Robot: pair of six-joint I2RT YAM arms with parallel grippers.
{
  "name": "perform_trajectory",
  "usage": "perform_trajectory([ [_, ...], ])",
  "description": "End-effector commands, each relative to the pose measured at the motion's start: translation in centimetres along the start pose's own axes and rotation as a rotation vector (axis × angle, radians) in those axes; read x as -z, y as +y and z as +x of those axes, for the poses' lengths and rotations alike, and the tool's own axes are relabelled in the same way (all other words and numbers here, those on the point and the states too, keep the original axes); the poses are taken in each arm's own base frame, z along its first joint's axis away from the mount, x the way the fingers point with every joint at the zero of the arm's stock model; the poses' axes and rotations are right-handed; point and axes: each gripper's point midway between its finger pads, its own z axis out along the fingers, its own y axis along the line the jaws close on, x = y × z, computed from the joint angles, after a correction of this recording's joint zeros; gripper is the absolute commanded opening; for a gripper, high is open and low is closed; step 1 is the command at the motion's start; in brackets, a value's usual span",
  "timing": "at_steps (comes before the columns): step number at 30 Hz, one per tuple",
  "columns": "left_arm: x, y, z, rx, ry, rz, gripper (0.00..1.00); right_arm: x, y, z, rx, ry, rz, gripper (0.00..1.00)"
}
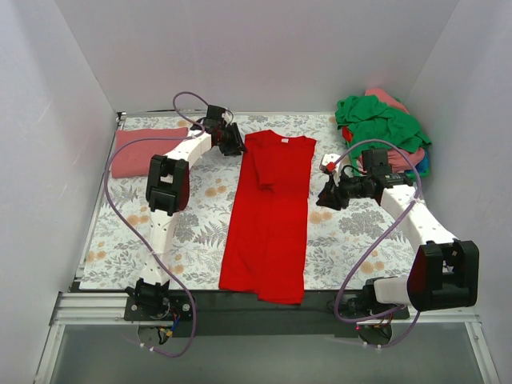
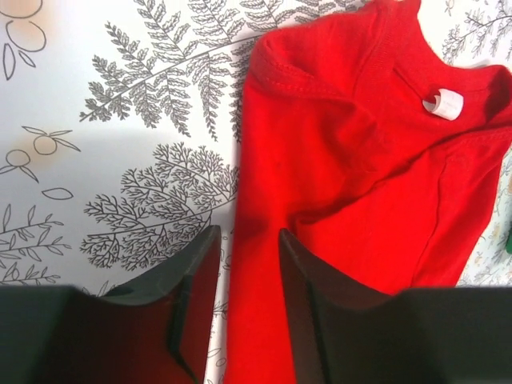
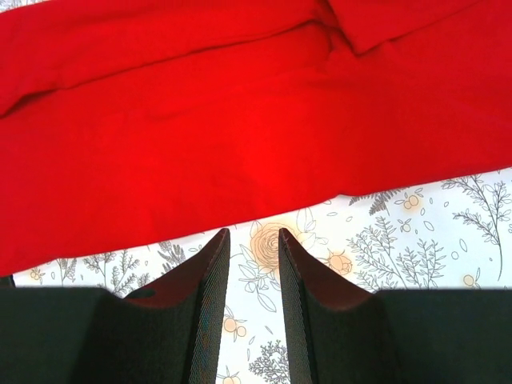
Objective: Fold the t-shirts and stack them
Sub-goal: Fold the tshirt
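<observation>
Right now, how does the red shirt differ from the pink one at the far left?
The red shirt lies stretched out long down the middle, a sleeve folded in; the pink shirt is a compact folded rectangle by the left wall. Red is bright, pink dusty. Both lie flat on the tablecloth.

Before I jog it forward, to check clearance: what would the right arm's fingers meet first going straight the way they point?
Most likely the red t-shirt, its near long edge lying just ahead of the right fingers. If they angle downward, the tablecloth comes first; height is unclear.

Top/wrist cams, shared red tee (image 1: 268,224)
</observation>
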Motion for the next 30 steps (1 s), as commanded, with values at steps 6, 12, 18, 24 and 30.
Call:
perform_trajectory([
  [6,-1.5,0.3,1.9,0.011,0.073,-0.005,0.17,0.3,0.4,-1.3,0.0,-0.083,-0.023,0.38],
  [12,-1.9,-0.3,1.5,0.02,0.072,0.023,0.06,0.4,0.3,-1.2,-0.002,-0.087,-0.02,0.37],
  [18,-1.7,0.5,0.0,0.047,0.02,-0.029,0.0,0.5,0.1,-1.0,-0.008,-0.086,-0.014,0.37],
  [24,-0.1,4.9,-3.6,0.164,-0.081,-0.142,0.0,0.6,-0.1,-0.8,-0.011,-0.08,-0.006,0.37],
  [30,1.0,8.1,-6.8,0.248,-0.168,-0.203,0.0,0.2,-0.6,0.1,-0.029,-0.05,0.003,0.37],
])
